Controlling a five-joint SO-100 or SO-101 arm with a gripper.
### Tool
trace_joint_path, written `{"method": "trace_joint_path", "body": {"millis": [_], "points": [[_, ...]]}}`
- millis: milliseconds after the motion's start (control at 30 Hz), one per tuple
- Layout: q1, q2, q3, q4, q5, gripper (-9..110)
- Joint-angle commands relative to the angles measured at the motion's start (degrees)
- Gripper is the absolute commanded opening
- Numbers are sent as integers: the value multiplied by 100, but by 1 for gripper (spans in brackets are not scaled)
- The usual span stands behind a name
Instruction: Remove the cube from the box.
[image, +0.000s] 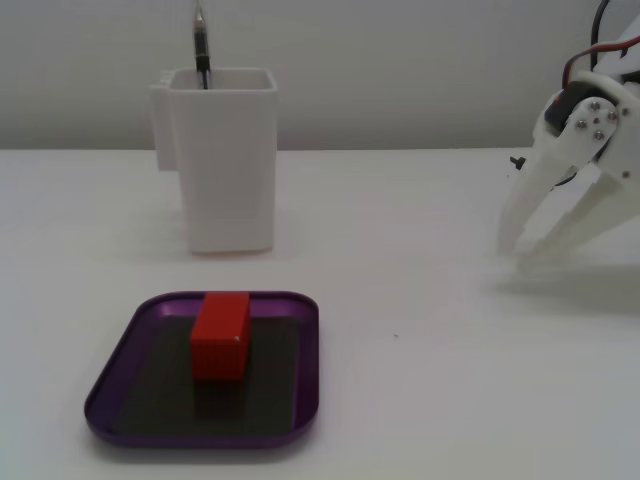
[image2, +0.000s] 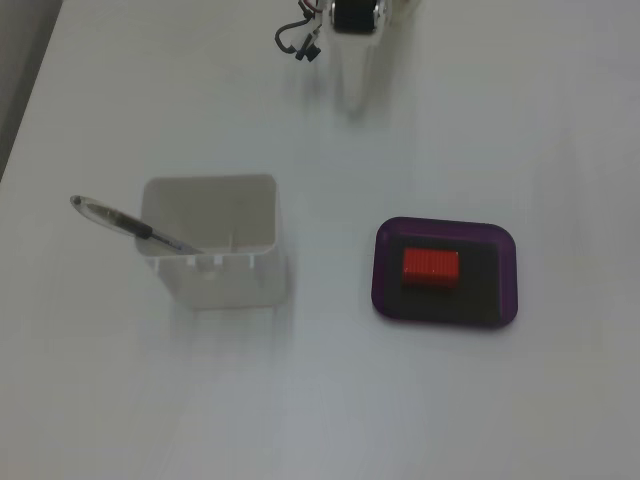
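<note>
A red cube (image: 221, 335) sits inside a shallow purple box (image: 112, 375) on a white counter (image: 420, 380), resting on the box's dark floor toward its far rim in a fixed view taken from low at the front. In a fixed view looking down from above, the cube (image2: 431, 268) lies with its long side running left to right, slightly left of the middle of the box (image2: 506, 290), clear of all four rims.

The white gripper (image: 522, 250) hangs at the right edge of the front view, well apart from the box and further back on the counter, its two fingers pointing down and closed together with their tips just above or on the surface; which cannot be told. Nothing is between the fingers. From above, only a little of the gripper (image2: 352, 98) shows at the top edge, with black wiring (image2: 298, 42) beside it, and the box lies well below and to the right of it.

A tall white container (image: 222, 160) stands behind the box in the front view, holding a pen (image: 200, 45) that leans out of its top. From above, the container (image2: 215, 250) is left of the box and apart from it, the pen (image2: 130, 226) angled over its left rim.
</note>
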Motion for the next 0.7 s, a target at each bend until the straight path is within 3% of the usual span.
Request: {"method": "trace_joint_path", "body": {"millis": [0, 400, 667], "points": [[-26, 483, 44, -62, -26, 2], [-18, 475, 18, -53, -44, 2], [-9, 343, -1362, -334, -53, 2]]}}
